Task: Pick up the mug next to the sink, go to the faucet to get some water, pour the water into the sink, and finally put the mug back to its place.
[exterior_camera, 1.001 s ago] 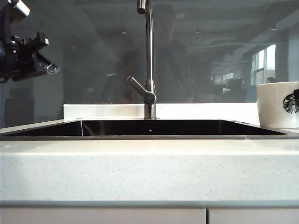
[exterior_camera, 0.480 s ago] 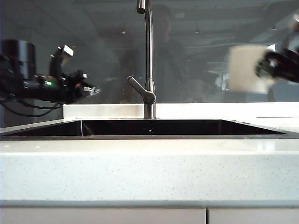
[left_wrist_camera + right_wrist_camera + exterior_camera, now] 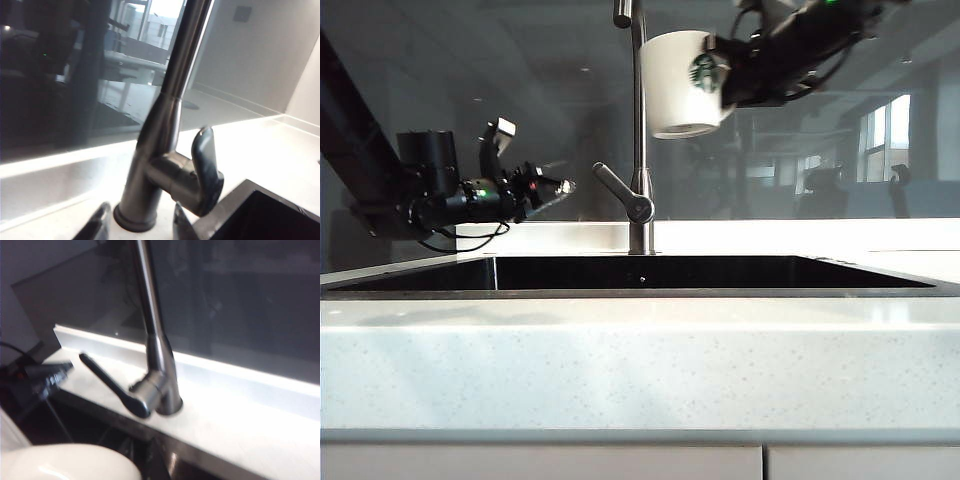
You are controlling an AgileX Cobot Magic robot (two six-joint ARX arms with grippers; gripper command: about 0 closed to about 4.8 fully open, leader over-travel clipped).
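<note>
our right gripper is clamped on the mug from the handle side, holding it high up against the faucet, just beside the pipe and to the right of the spout end at the top edge of the exterior view. our left gripper reaches in level from the left with its fingers apart, near the lever handle but not touching it.

going by size: the sink spans nearly the whole counter, dark inside, directly below both arms. the faucet rises from the ledge behind it, tall and thin. the mug sits upright with its green logo facing us; in the right wrist view only its white rim shows. the lever is the smallest piece, angled up toward the left arm.

what could go wrong, as we judge it: the mug is nearly touching the pipe, so a small sideways drift could knock ceramic on steel and twist it in the grip. if the mouth is not under the spout when we open the lever, water would miss or splash off the rim. the left fingers straddle the faucet base in the left wrist view rather than the lever, so closing now could catch the pipe instead.
</note>
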